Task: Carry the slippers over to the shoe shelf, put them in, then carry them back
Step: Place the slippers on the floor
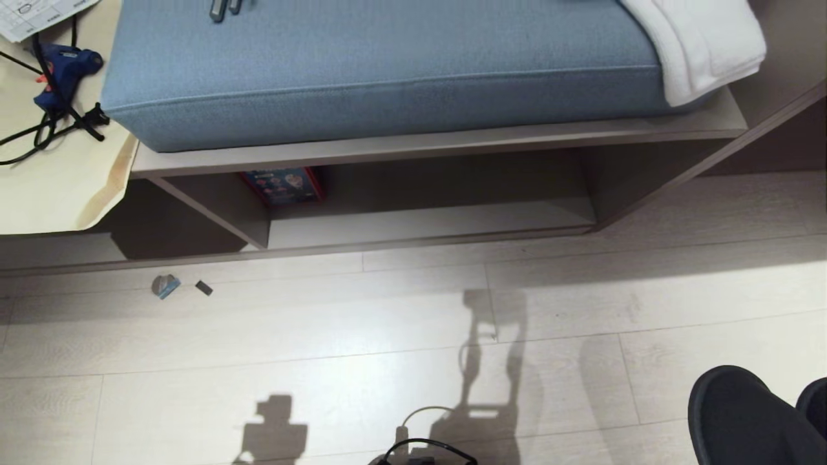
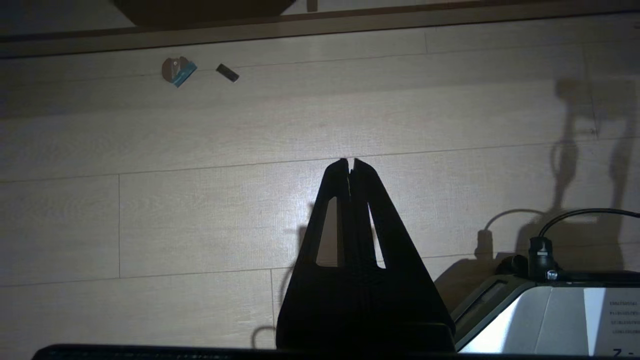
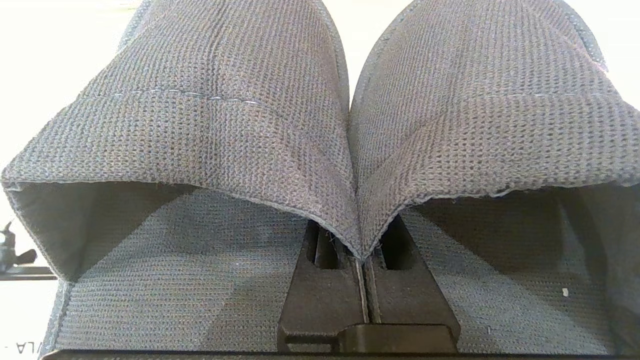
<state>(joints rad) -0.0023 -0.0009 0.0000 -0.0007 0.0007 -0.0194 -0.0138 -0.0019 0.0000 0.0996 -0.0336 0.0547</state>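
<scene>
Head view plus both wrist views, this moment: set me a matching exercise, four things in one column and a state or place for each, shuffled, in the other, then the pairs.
Things:
1. slippers
2. left claw
3. white cloth
4. red-and-blue box

States or places:
A. shut on nothing, above bare floor
B. draped over one end of the blue cushion
C. inside the low cubby under the bench
D. pinched together at their inner bands by the right claw

Pairs: 1-D, 2-A, 3-B, 4-C
</scene>
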